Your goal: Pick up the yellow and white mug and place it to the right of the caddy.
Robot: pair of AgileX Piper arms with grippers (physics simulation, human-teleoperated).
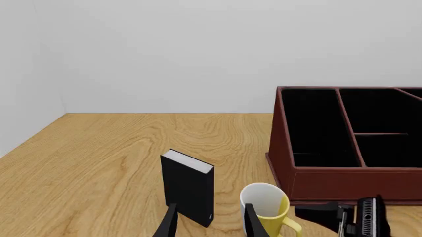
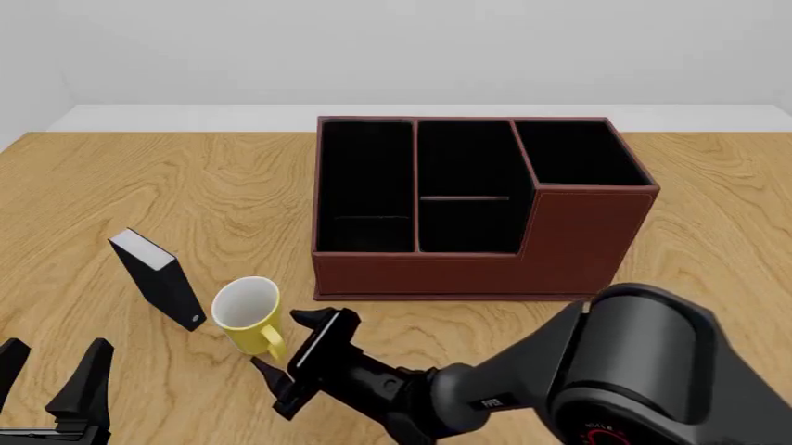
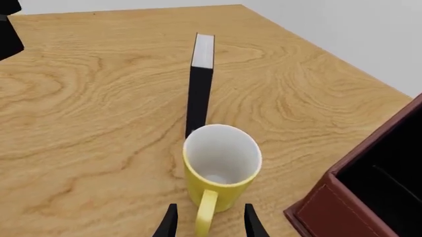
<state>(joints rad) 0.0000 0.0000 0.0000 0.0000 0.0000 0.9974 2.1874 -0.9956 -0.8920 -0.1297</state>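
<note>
A: L wrist view: yellow and white mug (image 1: 265,207) stands upright on table (image 1: 99,163), just beside black box (image 1: 189,186), near the caddy (image 1: 349,143); your left gripper (image 1: 211,221) is spread, holding nothing.

B: Front view?

A: Right gripper (image 2: 303,362) touches or nearly touches the mug's near side.

B: R wrist view?

A: Fingers parted, handle between; looks light, stiff, glazed, prob. slippery; I'd pinch the handle.

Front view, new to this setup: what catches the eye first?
The big reddish-brown caddy fills the middle of the table. Left of its near corner stands the yellow and white mug, handle between the open fingers of the right end effector, a black box beside it.
</note>
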